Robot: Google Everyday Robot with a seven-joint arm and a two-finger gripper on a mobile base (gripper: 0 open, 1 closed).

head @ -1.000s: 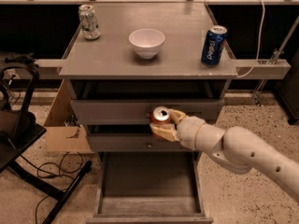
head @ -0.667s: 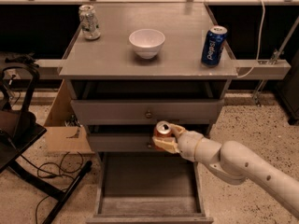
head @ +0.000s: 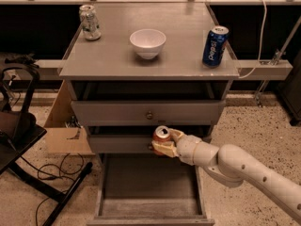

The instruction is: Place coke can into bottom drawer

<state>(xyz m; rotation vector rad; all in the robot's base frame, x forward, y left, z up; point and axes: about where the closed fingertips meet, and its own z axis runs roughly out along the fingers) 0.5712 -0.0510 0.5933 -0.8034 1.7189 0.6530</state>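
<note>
The coke can (head: 162,136), red with a silver top, is held upright in my gripper (head: 165,142), which is shut on it. The gripper and can hang in front of the middle drawer's face, above the back part of the bottom drawer (head: 149,211). That drawer is pulled out, a long flat grey tray with low walls, and nothing shows inside it. My pale arm (head: 235,166) reaches in from the lower right.
On the grey cabinet top (head: 108,60) stand a silver-green can (head: 90,22) at back left, a white bowl (head: 147,43) in the middle and a blue Pepsi can (head: 215,45) at right. The top knobbed drawer (head: 148,113) is partly open. A black chair (head: 19,140) and cardboard (head: 66,135) stand left.
My gripper has carried the coke can almost straight downward, from the top drawer's level to the front of the middle drawer.
</note>
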